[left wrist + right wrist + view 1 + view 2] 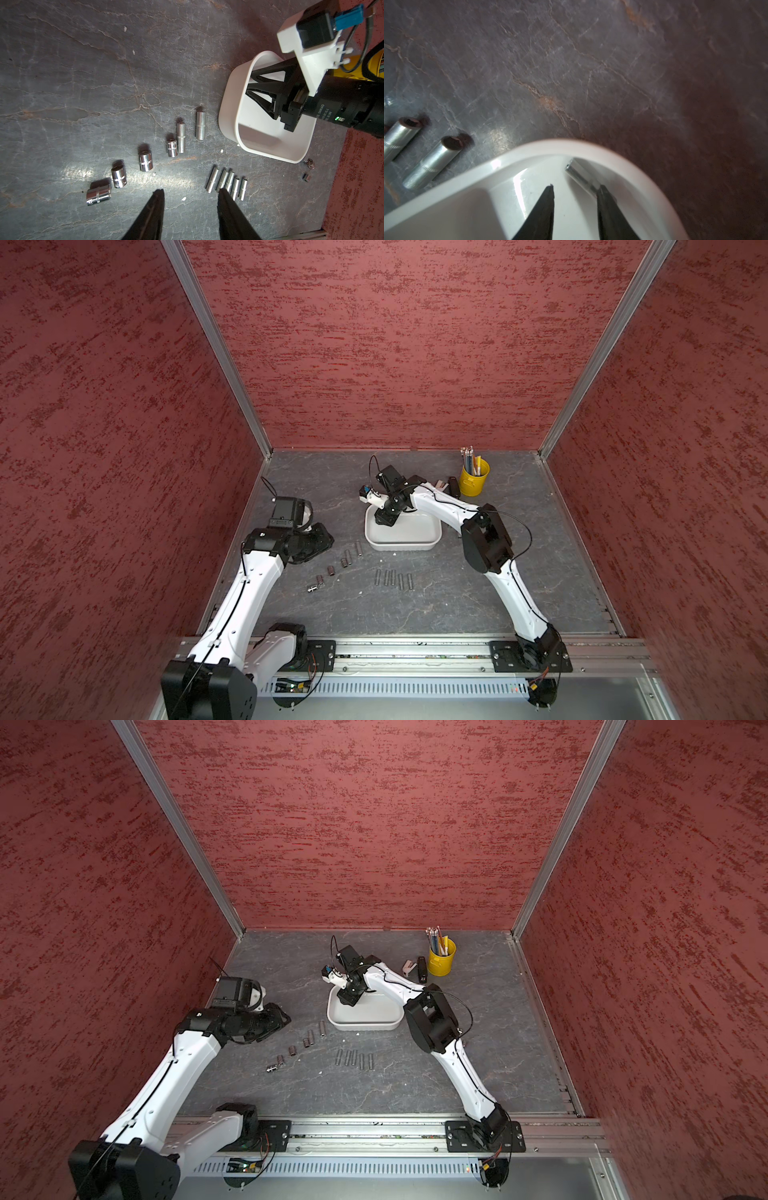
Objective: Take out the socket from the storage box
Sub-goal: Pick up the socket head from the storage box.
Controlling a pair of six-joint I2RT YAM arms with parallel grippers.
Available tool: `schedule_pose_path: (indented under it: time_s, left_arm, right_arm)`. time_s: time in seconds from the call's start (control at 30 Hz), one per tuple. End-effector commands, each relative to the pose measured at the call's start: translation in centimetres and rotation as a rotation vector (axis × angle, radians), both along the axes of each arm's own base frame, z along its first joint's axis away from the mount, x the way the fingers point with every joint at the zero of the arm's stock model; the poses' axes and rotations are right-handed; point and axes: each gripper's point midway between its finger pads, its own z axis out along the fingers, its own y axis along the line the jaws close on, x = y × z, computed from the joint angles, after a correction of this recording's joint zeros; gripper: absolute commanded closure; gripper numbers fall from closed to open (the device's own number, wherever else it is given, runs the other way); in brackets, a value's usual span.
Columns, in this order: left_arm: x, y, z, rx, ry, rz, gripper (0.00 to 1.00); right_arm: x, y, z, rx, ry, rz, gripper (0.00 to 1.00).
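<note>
Right gripper (576, 187) stands inside the white box (529, 148), jaws part open and holding nothing; the socket (578, 175) lies just outside one fingertip (604, 199), its near end hidden behind it. The socket is a slim, bright silver cylinder, on its side on the box floor by the curved corner wall. Left gripper (190, 190) hovers over the table (83, 83), jaws part open, empty.
</note>
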Motion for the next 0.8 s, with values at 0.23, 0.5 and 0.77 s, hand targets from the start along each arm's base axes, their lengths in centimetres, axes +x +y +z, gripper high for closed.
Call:
schedule_pose_path:
  time_s: [0.23,0.5,0.77]
  left_arm:
    - [0.2,0.1,0.0,-0.001,-0.017,-0.006,0.55]
    - [0.2,0.1,-0.1,0.0,-0.015,-0.005,0.55]
    - [0.3,0.5,0.1,0.006,-0.021,0.008,0.55]
  right_arm:
    - [0.0,-0.9,-3.2,-0.086,0.013,-0.024,0.66]
    - [-0.6,-2.3,-3.1,-0.131,0.052,-0.126,0.89]
    - [-1.2,-1.8,1.8,-0.064,0.077,-0.348,0.95]
